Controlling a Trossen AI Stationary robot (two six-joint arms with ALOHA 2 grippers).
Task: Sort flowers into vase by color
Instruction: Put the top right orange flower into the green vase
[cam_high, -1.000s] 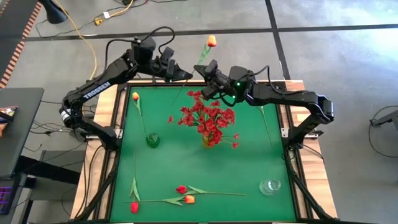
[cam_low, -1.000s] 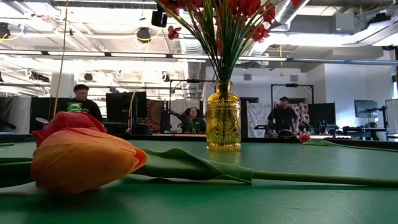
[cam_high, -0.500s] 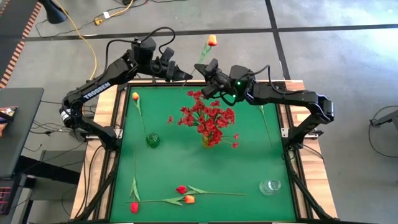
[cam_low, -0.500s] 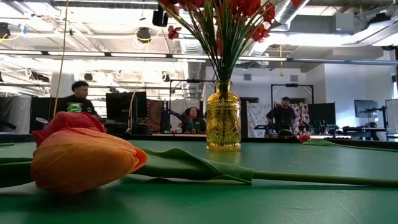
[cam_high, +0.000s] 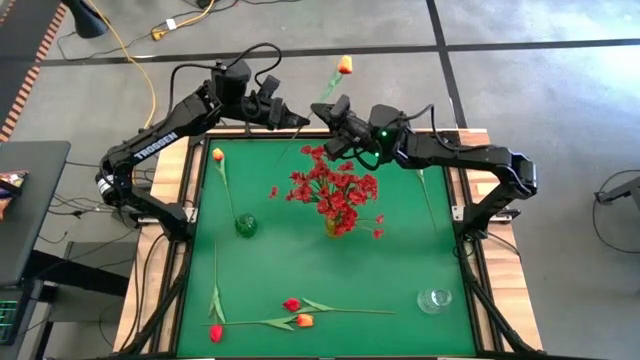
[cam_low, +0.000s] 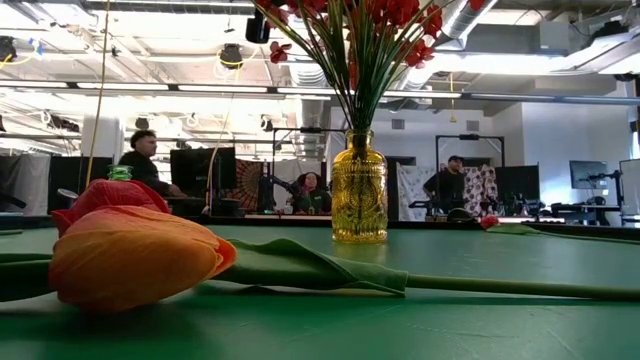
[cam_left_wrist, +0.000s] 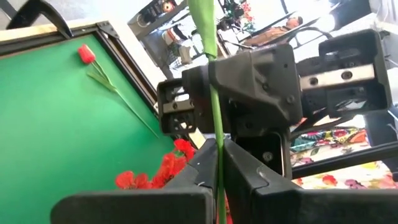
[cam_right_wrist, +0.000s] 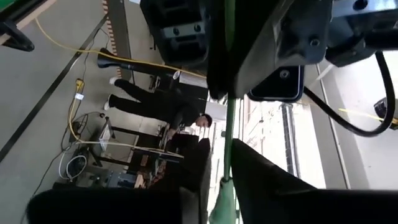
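Observation:
An orange tulip (cam_high: 344, 65) on a long green stem (cam_left_wrist: 211, 93) is held high over the table's far edge. My left gripper (cam_high: 303, 123) is shut on that stem. My right gripper (cam_high: 322, 110) faces it from the right, slightly open, a finger on either side of the same stem (cam_right_wrist: 230, 118). A yellow vase (cam_low: 359, 190) at mid-table holds red blossoms (cam_high: 335, 190). A green vase (cam_high: 245, 226) holds another orange tulip (cam_high: 217, 155). Red and orange tulips (cam_high: 300, 320) lie along the near edge. My left gripper pinches the orange tulip's stem (cam_left_wrist: 218, 155) between its two fingers, well below the bloom. The fingers come about level from the table's left and lie across the stem. The flower is lifted clear of the table, bloom end up. My right gripper's fingers (cam_right_wrist: 255, 171) flank the stem; whether they touch it, I cannot tell.
A clear glass vase (cam_high: 434, 299) stands at the near right. A red tulip (cam_left_wrist: 87, 55) lies on the green mat, and a loose stem (cam_high: 428, 200) lies by the right edge. The two grippers are close together above the red blossoms. People sit in the room behind.
My left gripper has shut on the orange tulip's stem without shifting place. The flower stays high over the far edge.

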